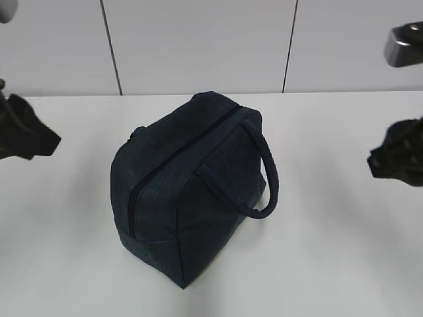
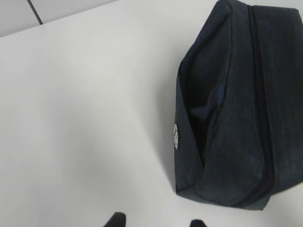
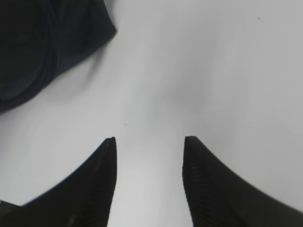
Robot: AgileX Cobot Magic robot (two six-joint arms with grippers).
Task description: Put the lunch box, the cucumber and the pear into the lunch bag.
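Now lunch bag (image 1: 188, 188) zipper runs diagonally, seemingly closed; both arms' fingers (image 3: 102, 170) spread, empty

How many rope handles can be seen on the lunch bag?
1 fully in view: a handle looping down the lunch bag's right side. A bump at the far left edge may be a second, mostly hidden.

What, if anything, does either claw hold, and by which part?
Nothing: the left claw and right claw stand open over bare white table, apart from the dark navy fabric lunch bag.
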